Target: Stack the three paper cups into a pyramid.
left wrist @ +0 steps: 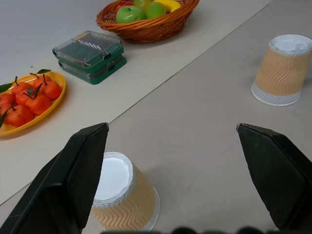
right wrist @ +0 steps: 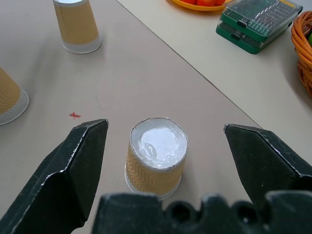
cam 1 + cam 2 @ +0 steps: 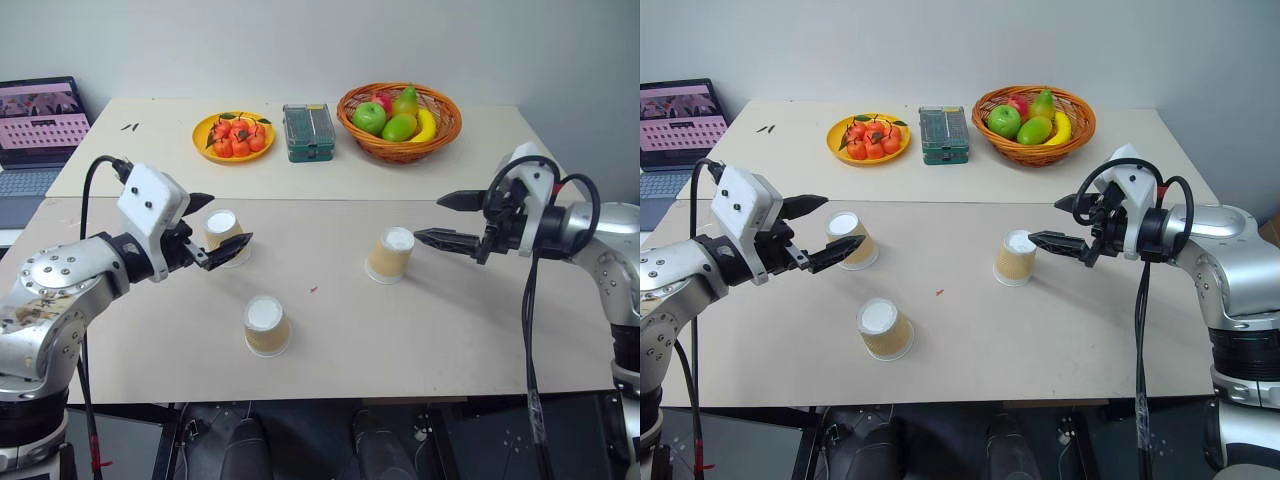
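Three paper cups stand upside down, white ends up, on the beige table (image 3: 450,320). The left cup (image 3: 224,236) stands just ahead of my left gripper (image 3: 232,218), which is open. In the left wrist view this cup (image 1: 122,195) sits beside one black finger (image 1: 73,180), not between the tips. The right cup (image 3: 390,254) stands a short way ahead of my right gripper (image 3: 427,218), also open. The right wrist view shows that cup (image 2: 156,156) centred ahead of the wide gap. The third cup (image 3: 267,325) stands alone nearer the front edge.
On the rear table are an orange plate (image 3: 202,130) of tangerines, a green box (image 3: 307,131) and a wicker basket (image 3: 400,152) of fruit. A laptop (image 3: 40,130) sits at the far left. A small red mark (image 3: 313,290) lies between the cups.
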